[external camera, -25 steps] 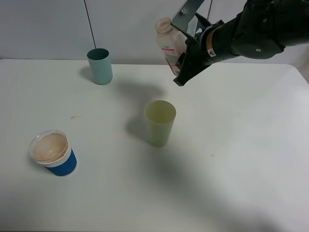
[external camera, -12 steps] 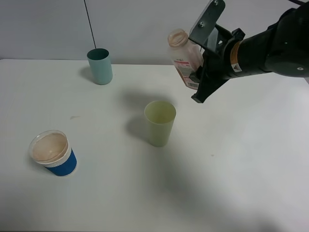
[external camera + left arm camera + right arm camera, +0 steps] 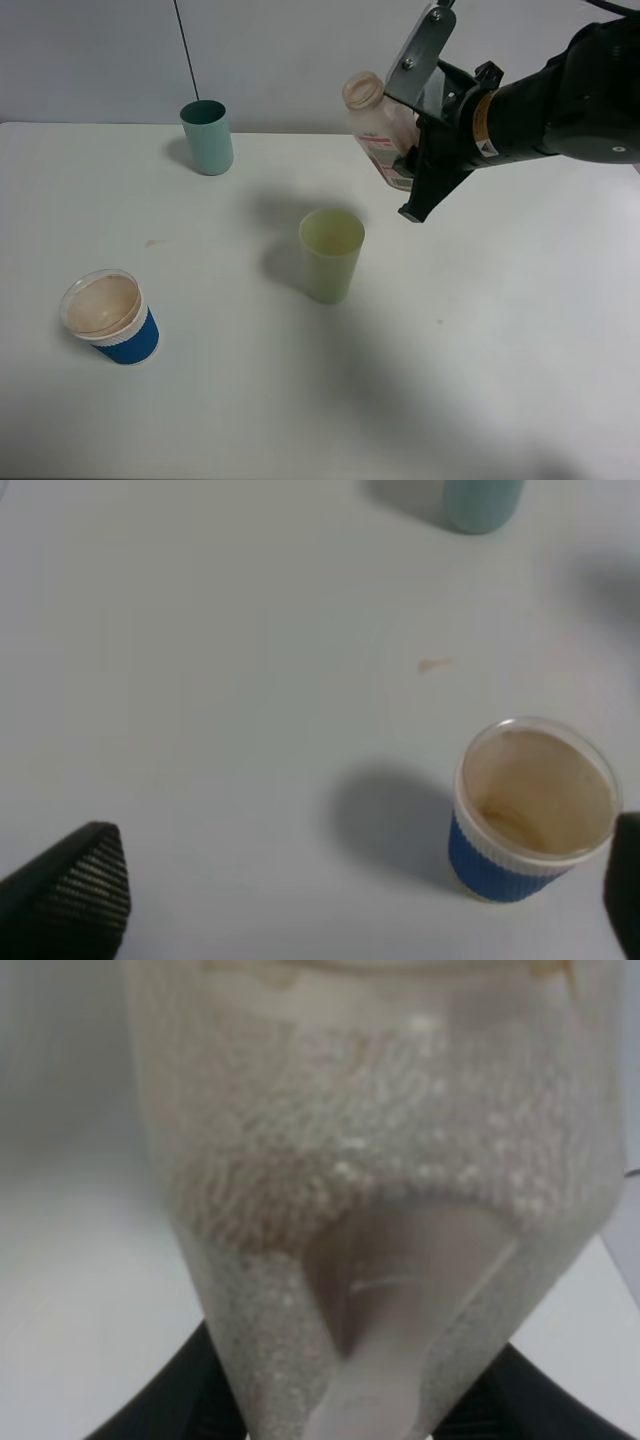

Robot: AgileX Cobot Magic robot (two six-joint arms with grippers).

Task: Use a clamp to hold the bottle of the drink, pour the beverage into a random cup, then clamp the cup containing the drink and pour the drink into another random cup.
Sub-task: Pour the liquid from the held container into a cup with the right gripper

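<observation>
My right gripper is shut on the bottle, which hangs in the air, tilted with its open neck up and to the left. It is above and slightly right of the pale yellow-green cup. In the right wrist view the bottle fills the frame, with a pale brown, frothy beverage tinting its wall. The teal cup stands at the back left. My left gripper is open over bare table, shown only in the left wrist view.
A squat blue-sleeved white cup with a brownish inside stands at the front left, also close to the left gripper as the blue-sleeved cup. A small stain marks the table. A thin black cable hangs behind the teal cup.
The right arm carried the bottle rightward at about the same height, ending near the yellow-green cup. The cups and the left gripper have not moved.
</observation>
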